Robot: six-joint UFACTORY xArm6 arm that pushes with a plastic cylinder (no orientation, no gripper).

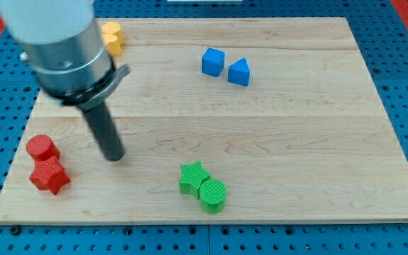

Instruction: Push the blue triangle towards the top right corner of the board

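The blue triangle (239, 72) lies on the wooden board (296, 142) in the upper middle, just right of a blue cube (213, 61). My tip (115, 156) rests on the board at the lower left, far from both blue blocks, to their lower left. The arm's grey body fills the view's top left.
A red cylinder (42, 147) and a red star (49, 176) sit left of the tip near the board's left edge. A green star (193, 177) and green cylinder (213, 194) sit at the bottom middle. A yellow block (112, 37) shows at the top left, partly hidden by the arm.
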